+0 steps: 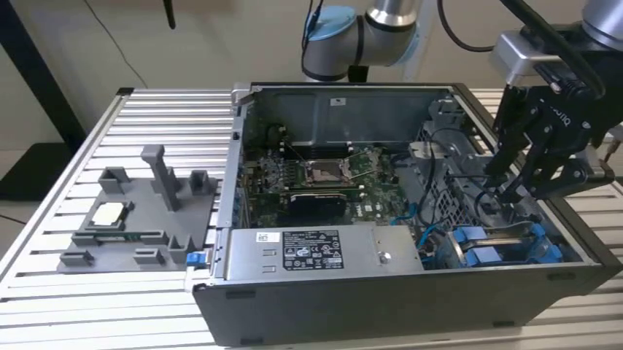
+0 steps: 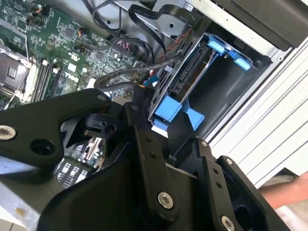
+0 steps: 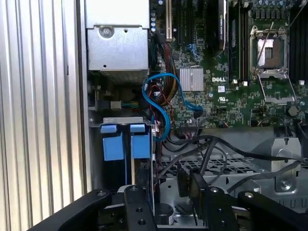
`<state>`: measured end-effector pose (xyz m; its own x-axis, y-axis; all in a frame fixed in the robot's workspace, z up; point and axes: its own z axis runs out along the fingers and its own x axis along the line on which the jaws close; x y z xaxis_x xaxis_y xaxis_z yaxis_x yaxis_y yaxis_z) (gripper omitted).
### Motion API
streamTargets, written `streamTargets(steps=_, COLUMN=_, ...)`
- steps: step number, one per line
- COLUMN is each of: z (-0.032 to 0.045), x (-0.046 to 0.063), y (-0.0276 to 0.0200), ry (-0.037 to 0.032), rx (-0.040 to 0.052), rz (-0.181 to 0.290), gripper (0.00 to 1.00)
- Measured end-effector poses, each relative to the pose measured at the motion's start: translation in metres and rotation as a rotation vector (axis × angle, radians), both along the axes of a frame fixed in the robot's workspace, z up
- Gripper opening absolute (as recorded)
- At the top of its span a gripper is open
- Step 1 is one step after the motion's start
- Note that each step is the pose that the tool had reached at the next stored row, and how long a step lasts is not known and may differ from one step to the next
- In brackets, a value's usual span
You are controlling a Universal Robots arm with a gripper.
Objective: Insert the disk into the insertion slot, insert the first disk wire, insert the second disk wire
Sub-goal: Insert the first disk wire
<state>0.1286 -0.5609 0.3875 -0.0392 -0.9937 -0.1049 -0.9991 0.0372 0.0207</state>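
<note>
Fingers: mine [image 1: 510, 188] are spread apart with nothing gripped, hanging inside the open case [image 1: 389, 313] just above the insertion slot.
Power-supply box [image 1: 322, 251]: grey and labelled, lying along the case wall; my landmark.
Insertion slot [image 1: 511, 244]: just beside the power-supply box, toward the exterior view's right.
Disk [image 2: 180, 79]: standing on edge in the insertion slot, so also just beside the power-supply box, its blue carrier [image 2: 168, 109] facing my fingers.
Blue cable [image 3: 162, 74]: loops near the power-supply box, between it and the motherboard [image 3: 202, 57]; I cannot tell where its ends go.
Parts tray [image 1: 136, 219]: on the counter [image 1: 58, 306], across the power-supply box from the slot.
</note>
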Motion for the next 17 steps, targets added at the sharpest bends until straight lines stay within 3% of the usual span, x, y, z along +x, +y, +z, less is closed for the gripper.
streamTargets(steps=5, z=-0.0030, x=0.0005, y=0.0000, ry=0.0000, rx=0.0383, rz=0.000, gripper=0.45)
streamTargets(steps=6, z=-0.0031, x=0.0006, y=0.0000, ry=0.0000, rx=0.0460, rz=0.000, gripper=0.38)
streamTargets(steps=9, z=-0.0035, x=0.0007, y=0.0000, ry=0.0000, rx=0.0650, rz=0.000, gripper=0.38)
streamTargets(steps=12, z=-0.0034, x=0.0010, y=0.0001, ry=0.0001, rx=0.0677, rz=0.000, gripper=0.35)
streamTargets(steps=13, z=-0.0034, x=0.0011, y=0.0001, ry=0.0005, rx=0.0677, rz=0.000, gripper=0.28)
streamTargets(steps=17, z=-0.0031, x=0.0020, y=0.0000, ry=0.0074, rx=0.0675, rz=0.000, gripper=0.28)
